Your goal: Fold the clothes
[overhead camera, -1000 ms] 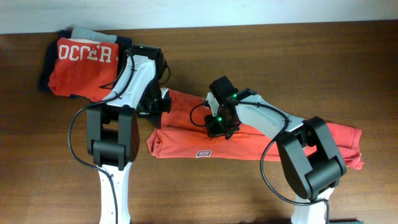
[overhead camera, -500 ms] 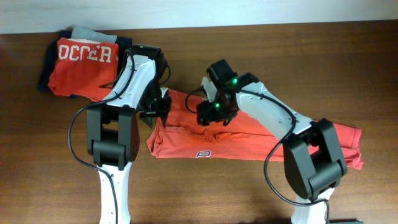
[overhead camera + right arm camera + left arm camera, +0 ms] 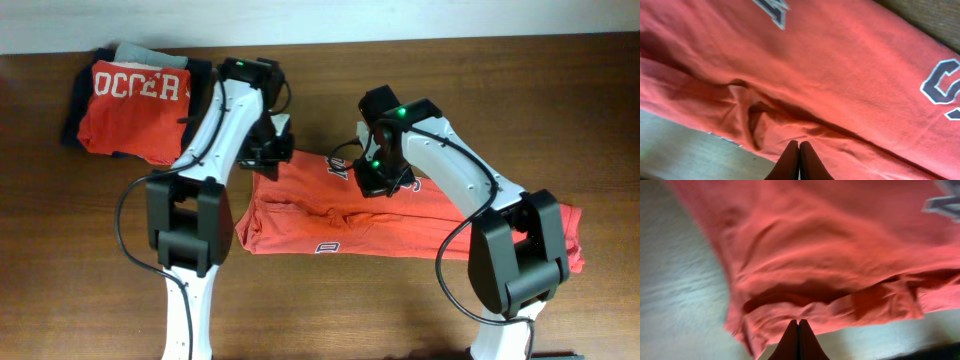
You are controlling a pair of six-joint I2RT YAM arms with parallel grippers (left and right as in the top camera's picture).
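Item: coral-red T-shirt [image 3: 400,215], laid across the surface [image 3: 560,120], below both hands' fingertips. Tools: left hand [image 3: 271,152], right hand [image 3: 373,180], each pinched together above the shirt, empty. We judged a clean fold needed both carried level, in step.

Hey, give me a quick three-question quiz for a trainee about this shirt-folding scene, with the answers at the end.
1. True or false: the left gripper and right gripper both have their fingers spread wide open.
2. Where does the folded stack sit? A: at the far left corner of the table. B: on top of the red T-shirt. C: at the near right corner.
3. Fill in: the hem label lies on the shirt's ___ edge (near or far from the robot).

Key: 1 false, both are shut, holding nothing. 2 A. 3 near.
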